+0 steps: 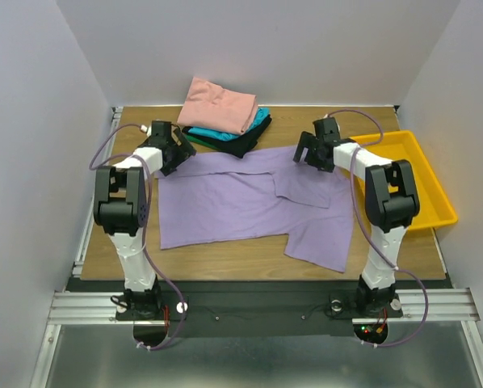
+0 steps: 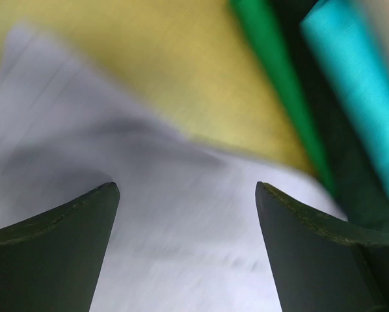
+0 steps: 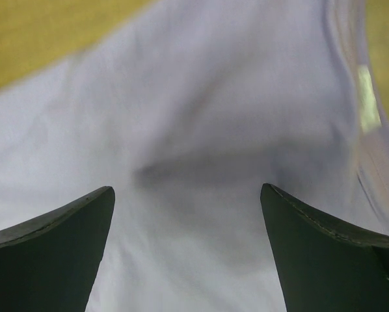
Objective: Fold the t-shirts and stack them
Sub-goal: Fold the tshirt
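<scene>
Done: we see a folded stack (image 1: 224,117) just beyond our left claw (image 1: 169,149) | Left to do: purple t-shirt (image 1: 225,202) lies spread beneath both claws, barely folded, not yet stacked | Claws: left claw and right claw (image 1: 310,151) gape wide, grasping nothing
</scene>
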Available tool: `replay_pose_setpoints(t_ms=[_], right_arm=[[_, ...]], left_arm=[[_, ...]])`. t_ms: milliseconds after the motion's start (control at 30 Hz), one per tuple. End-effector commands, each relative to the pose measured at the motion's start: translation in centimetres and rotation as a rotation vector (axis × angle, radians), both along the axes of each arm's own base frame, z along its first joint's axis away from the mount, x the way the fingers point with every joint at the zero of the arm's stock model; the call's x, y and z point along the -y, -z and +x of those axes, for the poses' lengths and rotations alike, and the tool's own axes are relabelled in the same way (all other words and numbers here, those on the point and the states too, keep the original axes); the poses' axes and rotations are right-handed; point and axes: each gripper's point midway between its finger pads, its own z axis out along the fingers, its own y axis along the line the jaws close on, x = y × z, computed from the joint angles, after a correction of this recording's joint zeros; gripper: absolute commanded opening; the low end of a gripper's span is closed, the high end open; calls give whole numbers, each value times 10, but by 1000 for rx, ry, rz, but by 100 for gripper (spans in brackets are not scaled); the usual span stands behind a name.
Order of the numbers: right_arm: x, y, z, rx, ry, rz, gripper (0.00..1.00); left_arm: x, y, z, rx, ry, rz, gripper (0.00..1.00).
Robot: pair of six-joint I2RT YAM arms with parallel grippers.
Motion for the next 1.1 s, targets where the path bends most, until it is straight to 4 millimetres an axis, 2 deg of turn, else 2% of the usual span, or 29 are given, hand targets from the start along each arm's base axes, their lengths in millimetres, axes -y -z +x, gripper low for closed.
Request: replay_pose_setpoints(t_ms=[0,33,67,100,133,167,200,233,267,300,333,367,400,433,467,567,667,867,1067], right_arm=[[3,-72,-23,115,-58,18,100],[5,-77,-33,121,-61,22,100],[8,-62,-54,82,-48,26,100],[12,-64,-65,90,-34,31,100],[19,-64,-87,88,-2,35,100],[23,-64,-99,93,20,37,100],[29,-78,-108,138,48,39,100],[32,-80,-117,147,63,45,100],[34,-75,-128,140,75,48,100],[38,-62,-142,114,91,50,100],[39,-60,-149,115,93,52,100],[40,-67,-154,138,98,65,100],[42,-67,-158,144,106,64,100],[43,-61,-164,134,110,61,100],[46,-65,-166,148,125,55,100],[50,-64,-168,154,143,50,100],[52,-62,-169,151,144,39,100],[57,-60,-167,148,160,12,100],[60,-62,-168,157,165,-3,100]], left_arm=[[-22,-49,-50,0,-93,56,98],[-24,-53,-61,-3,-104,58,98],[-26,-35,-87,-58,-116,61,98],[-25,-51,-100,-26,-138,34,98],[-24,-26,-131,-97,-139,25,98],[-23,-35,-145,-79,-148,9,98],[-22,-30,-160,-101,-168,-12,98],[-21,-23,-176,-124,-166,-22,98],[-22,-1,-207,-203,-173,-20,98],[-19,-9,-218,-180,-184,-40,99],[-20,5,-238,-218,-188,-39,98],[-24,7,-252,-243,-211,-31,98],[-27,-1,-257,-212,-231,-30,98],[-31,0,-263,-211,-247,-19,98],[-40,0,-275,-211,-309,-1,98],[-36,2,-284,-189,-349,-51,98],[-39,15,-302,-253,-415,-56,98],[-37,18,-303,-287,-403,-36,99],[-39,36,-304,-370,-410,19,96]])
